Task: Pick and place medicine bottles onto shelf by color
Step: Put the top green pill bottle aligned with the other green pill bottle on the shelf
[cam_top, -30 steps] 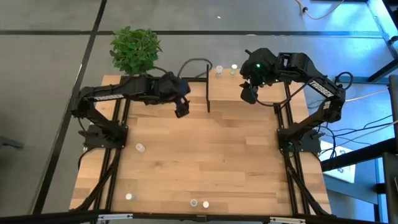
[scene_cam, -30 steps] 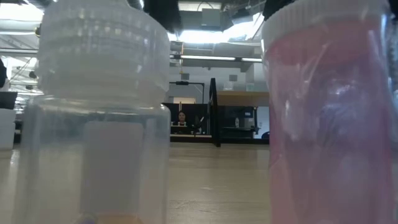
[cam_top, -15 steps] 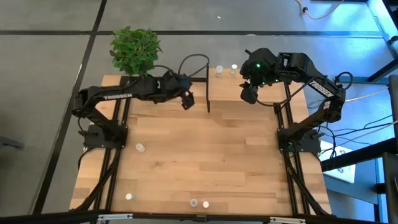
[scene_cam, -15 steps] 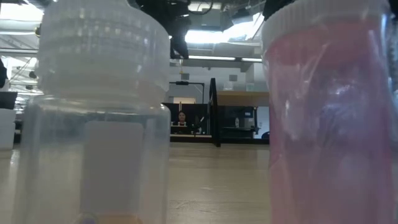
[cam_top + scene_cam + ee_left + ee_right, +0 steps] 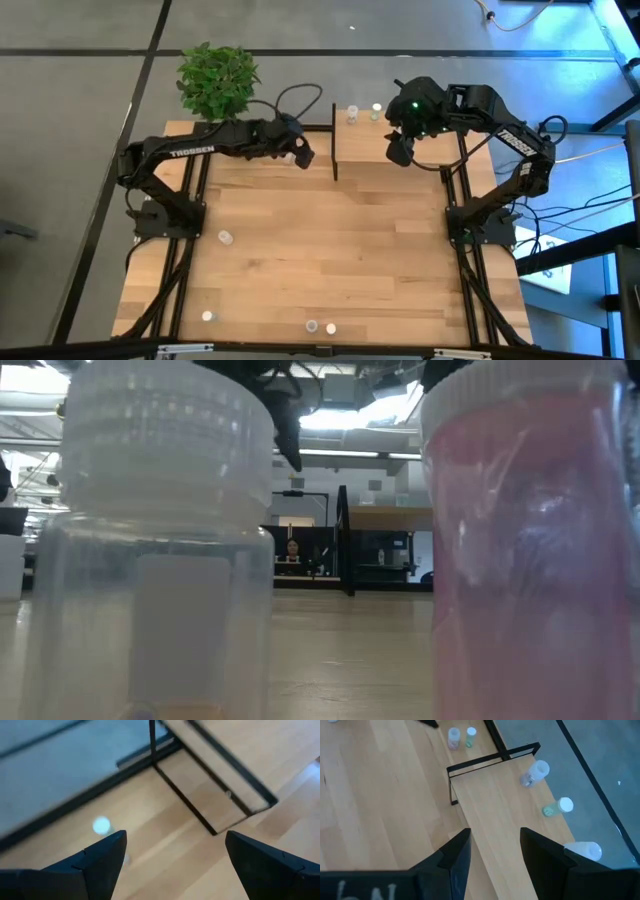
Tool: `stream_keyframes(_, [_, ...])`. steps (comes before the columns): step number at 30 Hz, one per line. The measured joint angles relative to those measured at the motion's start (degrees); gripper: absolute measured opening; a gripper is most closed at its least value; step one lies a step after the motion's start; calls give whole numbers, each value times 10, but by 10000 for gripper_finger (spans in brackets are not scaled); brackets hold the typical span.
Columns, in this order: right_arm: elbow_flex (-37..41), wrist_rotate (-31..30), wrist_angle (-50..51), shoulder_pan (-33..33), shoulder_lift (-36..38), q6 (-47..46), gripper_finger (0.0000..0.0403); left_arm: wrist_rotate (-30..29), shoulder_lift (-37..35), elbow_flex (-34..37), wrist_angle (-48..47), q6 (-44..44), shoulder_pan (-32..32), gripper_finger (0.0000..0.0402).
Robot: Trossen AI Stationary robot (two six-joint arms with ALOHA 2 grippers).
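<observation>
Your shelf [image 5: 500,815] carries three bottles [image 5: 536,772]; two more stand on the table [image 5: 380,810] beside it. Left gripper [image 5: 172,852] spread, empty. Right gripper [image 5: 495,850] parted, empty.

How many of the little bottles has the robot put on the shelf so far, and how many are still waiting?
Three tiny translucent bottles already stand on the light-wood shelf with black posts. Neither gripper holds anything: the open left gripper hovers near the shelf's left end, and the right gripper hangs empty over the shelf. At least four bottles still wait on the wooden table: one on the left and three along the front edge.
</observation>
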State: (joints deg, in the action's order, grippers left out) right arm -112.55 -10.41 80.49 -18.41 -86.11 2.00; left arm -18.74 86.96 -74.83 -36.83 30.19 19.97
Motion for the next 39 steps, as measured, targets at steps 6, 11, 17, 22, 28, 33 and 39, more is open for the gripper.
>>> stream_keyframes(6, [0, 0, -8, 0, 0, 0, 172, 3, 0, 64, 46, 109, 13, 334])
stream_keyframes(11, [0, 0, -23, 0, 0, 0, 172, -1, 1, 93, 85, 129, 42, 334])
stream_keyframes(17, [0, 0, -36, 0, 0, 0, 172, -2, 1, 110, 114, 129, 65, 334])
stream_keyframes(22, [0, 0, -36, 0, 0, -2, 172, -3, 1, 110, 117, 128, 74, 334])
stream_keyframes(28, [0, 0, -35, 0, 0, -3, 172, -13, 4, 110, 119, 132, 91, 334])
stream_keyframes(33, [0, 0, -35, 0, 0, -2, 172, -4, 42, 110, 132, 109, 90, 328])
stream_keyframes(39, [0, 0, -35, 0, 0, -3, 172, -13, 77, 111, 147, 98, 96, 328])
